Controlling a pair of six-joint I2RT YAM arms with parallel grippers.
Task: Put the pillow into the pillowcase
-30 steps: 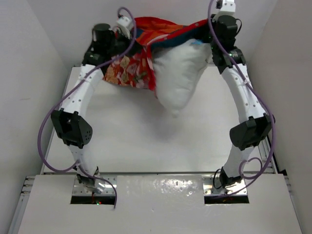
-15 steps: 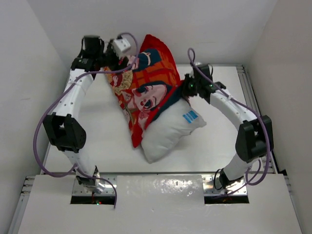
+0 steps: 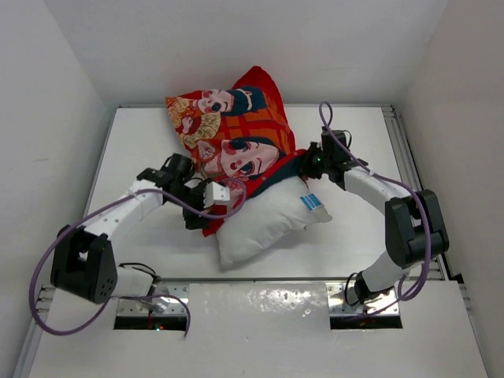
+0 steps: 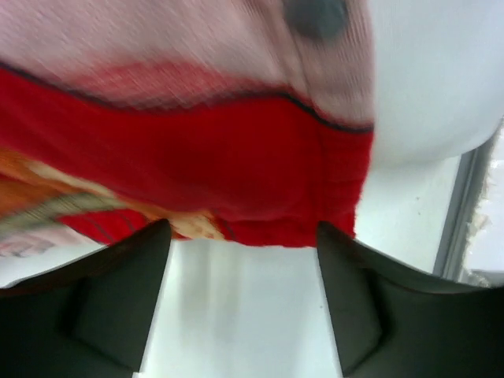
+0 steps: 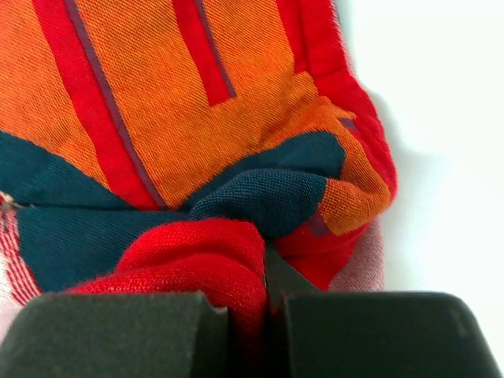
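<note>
The red-orange pillowcase [image 3: 240, 134] with two cartoon children lies on the table, over the far part of the white pillow [image 3: 268, 216]. The pillow's near half sticks out of the pillowcase's opening toward the arms. My right gripper [image 3: 305, 164] is shut on the red hem of the pillowcase [image 5: 205, 260] at its right corner; the right gripper [image 5: 250, 311] pinches a bunched fold. My left gripper [image 3: 206, 211] is open at the pillowcase's near left corner. In the left wrist view the left gripper [image 4: 240, 236] holds nothing, with the red hem [image 4: 236, 173] just beyond its fingertips and the pillow [image 4: 433, 79] at the upper right.
The white table [image 3: 142, 142] is walled in by white panels on the left, back and right. A metal rail [image 3: 413, 157] runs along the table's right edge. Purple cables loop off both arms.
Both arms have come down from the back and laid the pillowcase and pillow on the table. The left gripper let go of the pillowcase, opened, and swung to its near left corner.
</note>
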